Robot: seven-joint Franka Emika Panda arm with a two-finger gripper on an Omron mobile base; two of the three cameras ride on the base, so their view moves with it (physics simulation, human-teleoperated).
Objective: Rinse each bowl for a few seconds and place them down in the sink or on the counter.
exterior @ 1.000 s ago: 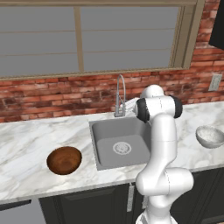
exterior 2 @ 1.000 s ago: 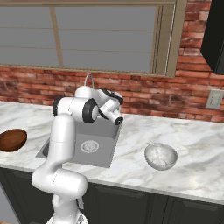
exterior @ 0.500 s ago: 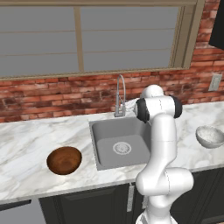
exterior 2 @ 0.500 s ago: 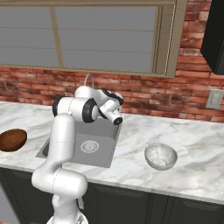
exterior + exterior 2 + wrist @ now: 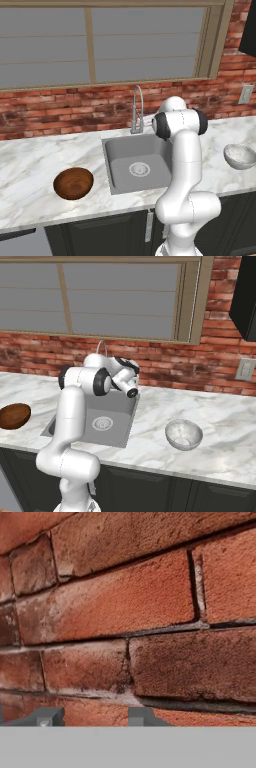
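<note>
I log: counter [image 5: 30,165]; sink [image 5: 120,150] set in its middle; brown bowl [image 5: 73,183] on counter left of sink; pale bowl [image 5: 184,434] right, both untouched; gripper [image 5: 92,717] facing brick wall [image 5: 150,612], jaws apart, holding nothing.

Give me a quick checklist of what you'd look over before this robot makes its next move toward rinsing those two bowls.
1. Brown bowl upright on the counter, left of the sink: ok.
2. Pale bowl upright on the counter, right of the sink: ok.
3. Sink basin free of objects: ok.
4. Water running from the faucet: cannot tell.
5. End effector holding nothing, fingertips apart: ok.
6. End effector aimed at a bowl: not ok; it faces the brick wall closely.
</note>
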